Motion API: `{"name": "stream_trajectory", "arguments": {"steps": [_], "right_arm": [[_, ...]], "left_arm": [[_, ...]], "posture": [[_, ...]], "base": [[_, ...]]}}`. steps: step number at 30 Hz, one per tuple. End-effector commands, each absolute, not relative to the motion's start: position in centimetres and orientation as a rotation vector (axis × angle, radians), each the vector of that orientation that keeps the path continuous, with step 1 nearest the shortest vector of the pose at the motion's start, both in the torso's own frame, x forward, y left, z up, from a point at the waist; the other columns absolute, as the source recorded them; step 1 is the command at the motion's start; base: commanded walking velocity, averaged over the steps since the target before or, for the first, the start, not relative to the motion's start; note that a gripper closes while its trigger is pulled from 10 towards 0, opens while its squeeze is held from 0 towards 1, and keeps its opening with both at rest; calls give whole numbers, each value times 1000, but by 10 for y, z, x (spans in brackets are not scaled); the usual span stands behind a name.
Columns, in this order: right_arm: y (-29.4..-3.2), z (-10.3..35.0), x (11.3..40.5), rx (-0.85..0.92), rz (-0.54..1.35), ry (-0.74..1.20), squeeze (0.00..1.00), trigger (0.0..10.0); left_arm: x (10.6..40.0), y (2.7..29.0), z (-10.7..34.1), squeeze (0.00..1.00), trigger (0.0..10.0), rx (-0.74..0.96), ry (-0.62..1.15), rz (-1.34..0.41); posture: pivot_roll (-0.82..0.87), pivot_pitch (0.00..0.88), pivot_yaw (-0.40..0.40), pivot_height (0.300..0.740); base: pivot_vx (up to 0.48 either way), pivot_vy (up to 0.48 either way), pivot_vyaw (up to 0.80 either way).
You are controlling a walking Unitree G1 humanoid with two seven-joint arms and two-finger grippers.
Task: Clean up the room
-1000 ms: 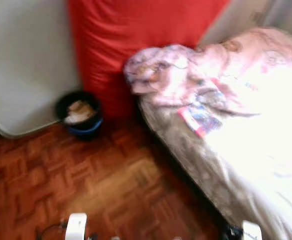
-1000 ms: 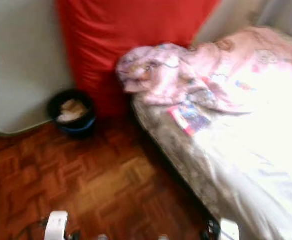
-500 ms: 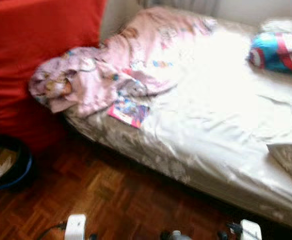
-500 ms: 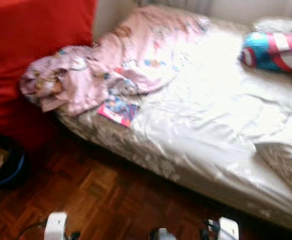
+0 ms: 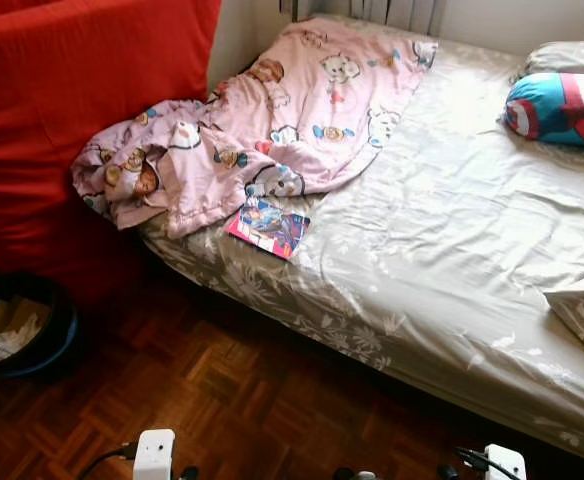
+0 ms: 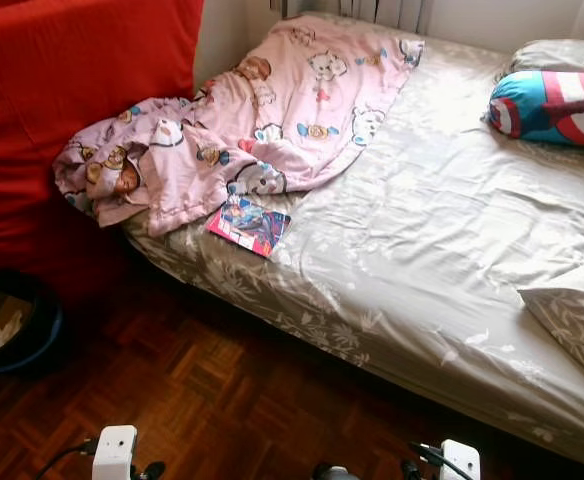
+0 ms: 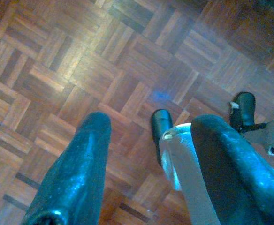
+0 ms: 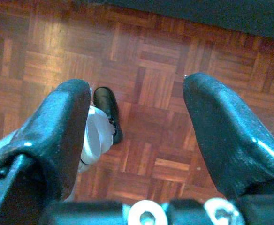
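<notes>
Pink duvet [image 5: 272, 120] bunched at ten o'clock on the bed [image 5: 452, 260], one magazine [image 5: 268, 226] at its near edge, liable to slip off if the cover gets tugged. One bin [image 5: 17, 325] at eight. Two pillows up at two. Left gripper [image 7: 141, 173] hangs spread over parquet; right gripper [image 8: 137, 136] likewise, empty.

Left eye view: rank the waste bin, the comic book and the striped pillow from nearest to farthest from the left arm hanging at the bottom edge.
1. Waste bin, on the floor at far left.
2. Comic book, on the bed's near edge, beside the pink blanket.
3. Striped pillow, at the bed's far right end.
</notes>
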State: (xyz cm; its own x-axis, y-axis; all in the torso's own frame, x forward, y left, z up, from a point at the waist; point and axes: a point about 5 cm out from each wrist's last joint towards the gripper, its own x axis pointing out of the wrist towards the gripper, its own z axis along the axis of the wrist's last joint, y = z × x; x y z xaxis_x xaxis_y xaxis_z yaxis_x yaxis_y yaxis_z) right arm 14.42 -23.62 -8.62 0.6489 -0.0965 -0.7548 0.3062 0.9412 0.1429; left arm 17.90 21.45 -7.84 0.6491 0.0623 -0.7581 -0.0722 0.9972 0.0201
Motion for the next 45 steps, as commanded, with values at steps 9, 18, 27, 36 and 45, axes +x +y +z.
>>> {"name": "stream_trajectory", "arguments": {"steps": [9, 18, 27, 36, 45], "right_arm": [[-236, -89, 137, 282, -247, 851, 0, 10000], [-234, -90, 136, 283, -245, 855, 0, 10000], [-234, -90, 137, 284, -246, 853, 0, 10000], [-233, -90, 138, 285, -246, 853, 0, 10000], [-233, -89, 139, 285, -245, 849, 0, 10000]], "left_arm": [[165, 217, -85, 0, 10000, -19, 919, 89], [163, 217, -86, 0, 10000, -21, 925, 89], [164, 217, -86, 0, 10000, -21, 924, 89], [164, 218, -85, 0, 10000, -13, 916, 88], [165, 216, -84, 0, 10000, -51, 898, 85]], "posture": [[-2, 170, 10, 740], [-1, 171, 10, 740], [-1, 169, 10, 740], [1, 169, 11, 740], [2, 168, 9, 740]], "base": [[0, 357, 0], [0, 359, 0], [0, 358, 0], [0, 197, 0], [0, 0, 0]]}}
